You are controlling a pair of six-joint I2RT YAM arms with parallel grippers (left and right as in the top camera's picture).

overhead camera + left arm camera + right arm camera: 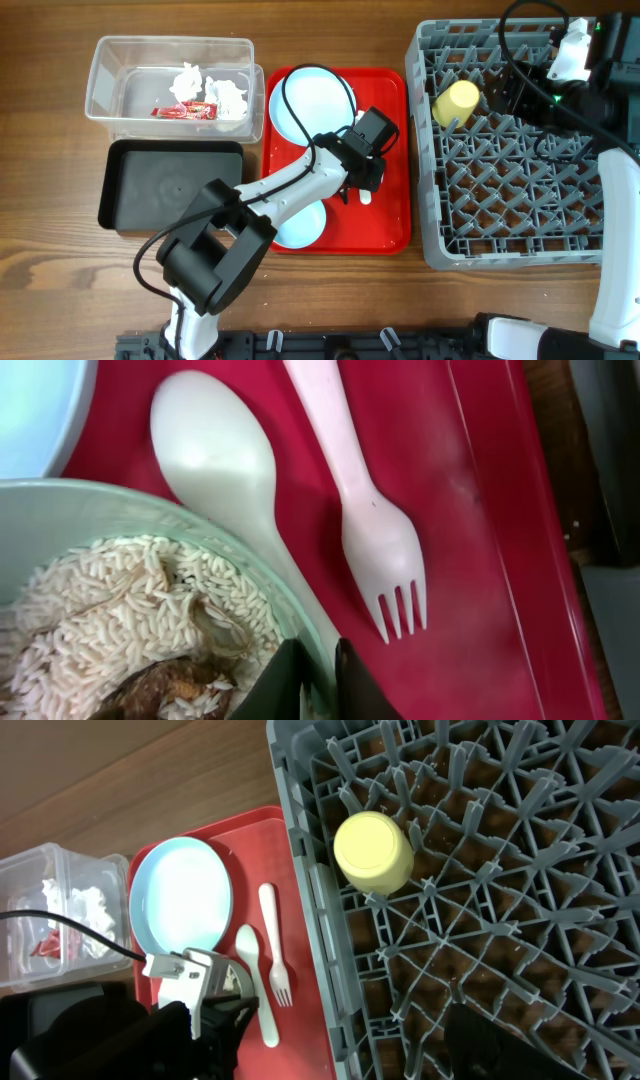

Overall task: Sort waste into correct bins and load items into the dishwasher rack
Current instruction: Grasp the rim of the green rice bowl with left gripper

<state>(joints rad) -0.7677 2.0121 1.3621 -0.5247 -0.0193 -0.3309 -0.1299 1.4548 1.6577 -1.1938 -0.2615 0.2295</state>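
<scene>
Left gripper (315, 685) has its two fingers pressed close on the thin rim of the pale green bowl (60, 520), at the bottom middle of the wrist picture. That is only a small hold. I think the bowl could slip or tip when it is lifted. Then the food scraps (120, 610) would spill onto the red tray (480, 510). The white spoon (210, 450) lies right against the bowl and might get dragged along. The bowl fills the lower left corner, heaped with white rice and brown bits.
</scene>
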